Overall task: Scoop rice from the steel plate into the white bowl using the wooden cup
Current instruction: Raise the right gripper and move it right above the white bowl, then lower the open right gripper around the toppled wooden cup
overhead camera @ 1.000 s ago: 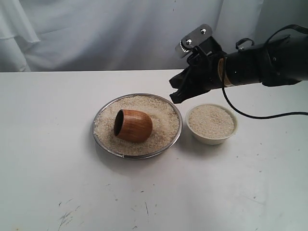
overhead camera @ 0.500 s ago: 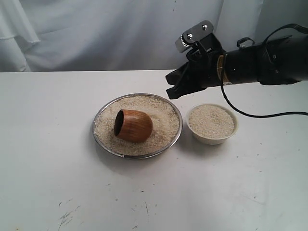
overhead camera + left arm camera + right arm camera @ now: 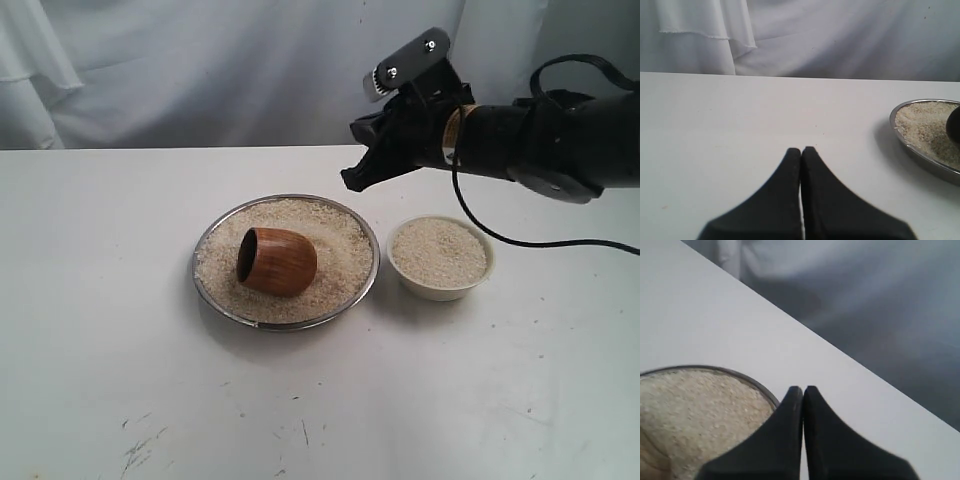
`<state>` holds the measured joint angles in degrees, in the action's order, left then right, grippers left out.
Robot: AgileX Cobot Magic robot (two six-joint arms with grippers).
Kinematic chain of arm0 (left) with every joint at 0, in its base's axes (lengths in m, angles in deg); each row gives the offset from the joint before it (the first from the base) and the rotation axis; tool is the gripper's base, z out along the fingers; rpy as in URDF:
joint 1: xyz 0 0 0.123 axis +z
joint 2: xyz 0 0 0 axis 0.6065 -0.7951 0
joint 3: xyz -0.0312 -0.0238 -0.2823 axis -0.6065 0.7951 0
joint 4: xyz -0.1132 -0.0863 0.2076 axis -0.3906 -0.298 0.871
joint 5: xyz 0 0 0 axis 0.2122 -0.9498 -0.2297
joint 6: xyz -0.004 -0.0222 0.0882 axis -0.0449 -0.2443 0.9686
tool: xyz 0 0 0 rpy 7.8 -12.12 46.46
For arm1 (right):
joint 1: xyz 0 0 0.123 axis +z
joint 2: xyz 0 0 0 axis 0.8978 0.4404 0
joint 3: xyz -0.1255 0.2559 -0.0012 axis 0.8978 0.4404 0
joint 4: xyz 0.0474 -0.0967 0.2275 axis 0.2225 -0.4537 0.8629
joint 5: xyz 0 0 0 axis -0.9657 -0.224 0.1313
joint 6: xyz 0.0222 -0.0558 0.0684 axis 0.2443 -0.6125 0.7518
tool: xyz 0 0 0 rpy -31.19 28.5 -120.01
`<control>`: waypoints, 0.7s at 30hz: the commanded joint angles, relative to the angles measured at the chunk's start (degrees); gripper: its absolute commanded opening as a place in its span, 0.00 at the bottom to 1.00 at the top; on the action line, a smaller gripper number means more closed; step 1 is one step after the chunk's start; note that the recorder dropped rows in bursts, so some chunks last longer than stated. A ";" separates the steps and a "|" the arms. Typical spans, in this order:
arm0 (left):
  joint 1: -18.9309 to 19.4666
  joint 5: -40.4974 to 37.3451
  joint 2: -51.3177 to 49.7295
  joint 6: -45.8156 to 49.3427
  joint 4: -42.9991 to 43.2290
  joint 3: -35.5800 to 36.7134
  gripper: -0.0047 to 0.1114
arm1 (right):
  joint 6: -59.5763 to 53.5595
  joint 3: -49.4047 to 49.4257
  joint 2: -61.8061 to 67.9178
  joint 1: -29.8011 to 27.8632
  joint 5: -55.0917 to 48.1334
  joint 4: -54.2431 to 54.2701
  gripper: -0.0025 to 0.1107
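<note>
The wooden cup [image 3: 277,261] lies on its side in the rice [image 3: 340,250] on the steel plate [image 3: 287,324], its dark mouth facing left. To the plate's right stands the white bowl [image 3: 440,287], filled with rice. My right gripper [image 3: 352,180] hangs shut and empty above the plate's far right rim, apart from the cup. In the right wrist view its tips [image 3: 803,389] sit beside the plate rim [image 3: 747,378]. My left gripper [image 3: 801,149] is shut and empty over bare table, with the plate's edge [image 3: 920,157] off to one side.
A white cloth backdrop [image 3: 200,70] hangs behind the table. The right arm's black cable [image 3: 520,240] loops over the table behind the bowl. Scuff marks [image 3: 140,450] dot the white tabletop near its front.
The right gripper has risen and shifted slightly left, away from the plate's right rim. The cup, plate and bowl have stayed put.
</note>
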<state>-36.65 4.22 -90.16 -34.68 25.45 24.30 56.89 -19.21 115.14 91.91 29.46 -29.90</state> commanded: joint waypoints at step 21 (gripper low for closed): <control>-0.09 0.36 0.29 -0.18 -0.04 0.26 0.04 | -88.80 -7.48 -5.54 4.80 -43.95 62.12 0.02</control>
<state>-36.65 4.22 -90.16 -34.68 25.45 24.30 -24.28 -25.73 110.06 97.00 -12.80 28.47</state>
